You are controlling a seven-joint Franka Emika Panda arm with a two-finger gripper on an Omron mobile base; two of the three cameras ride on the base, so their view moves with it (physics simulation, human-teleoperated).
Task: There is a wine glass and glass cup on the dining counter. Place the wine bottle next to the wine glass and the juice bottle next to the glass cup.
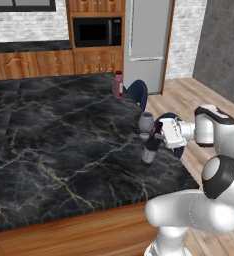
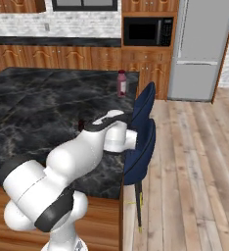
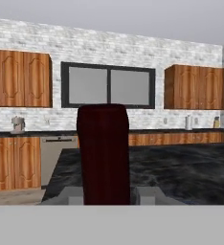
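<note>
- Dark marble counter (image 1: 54,145) w/ wood edge fills the kitchen's middle; cabinets, microwave and fridge stand behind it.
- Gripper (image 1: 156,136) reaches sideways from the right edge and is closed on the wine bottle's (image 1: 151,147) neck. In the hand view the dark red neck (image 3: 104,153) sits between the 2 fingers, touching both.
- Bottle is tilted, top leaning toward the gripper, cap up, base on or just above the counter; can't tell which.
- Grip is low on the neck, prob. so the body stays clear of the counter and nearby glass when moved.
- Grey glass (image 1: 146,121) stands just behind the bottle, near the counter's right edge. It's a wine glass.
- Juice bottle (image 1: 118,84), reddish, stands upright at the far right corner, well apart, untouched.
- Blue chairs (image 2: 143,127) are tucked along the right side.
</note>
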